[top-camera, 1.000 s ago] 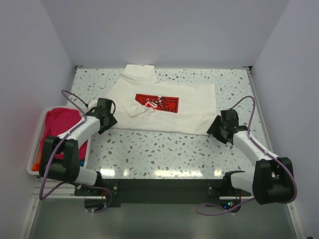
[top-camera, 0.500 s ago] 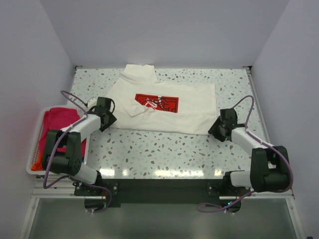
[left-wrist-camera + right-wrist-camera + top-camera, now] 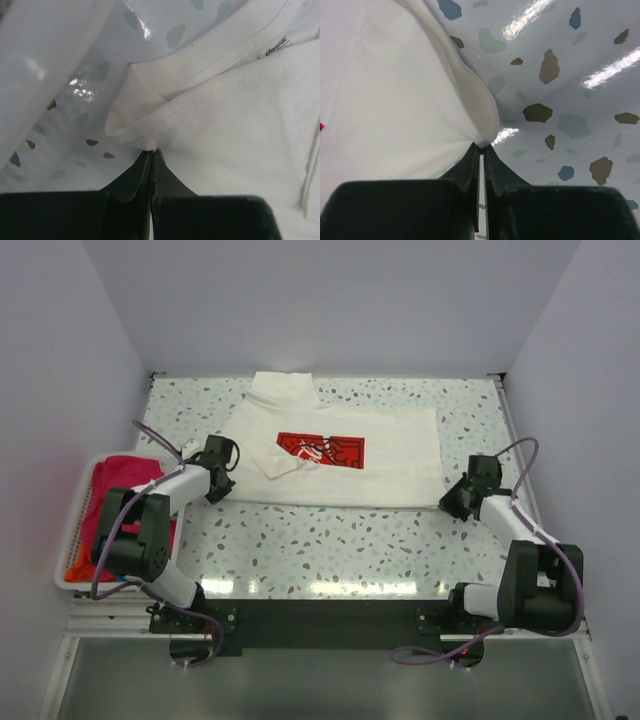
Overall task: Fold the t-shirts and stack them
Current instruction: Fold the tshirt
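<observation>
A white t-shirt (image 3: pixel 330 455) with a red chest print (image 3: pixel 321 447) lies spread flat on the speckled table, collar end to the left. My left gripper (image 3: pixel 226 487) is shut on its near left corner; the left wrist view shows the black jaws (image 3: pixel 151 150) pinching a bunched fold of white cloth (image 3: pixel 225 115). My right gripper (image 3: pixel 449 502) is shut on the near right corner, and the right wrist view has the jaws (image 3: pixel 482 146) nipping the rounded hem fold (image 3: pixel 395 100). A magenta t-shirt (image 3: pixel 122 483) and an orange one (image 3: pixel 70 568) lie in the basket.
A white slatted basket (image 3: pixel 72 525) sits off the table's left edge beside the left arm. White walls enclose the table on three sides. Speckled tabletop (image 3: pixel 330 545) runs between the shirt's near edge and the arm bases.
Both grippers have gone from open to shut on the white t-shirt's near corners. The right gripper has moved right, drawing the shirt's right edge outward; the left has shifted slightly right.
</observation>
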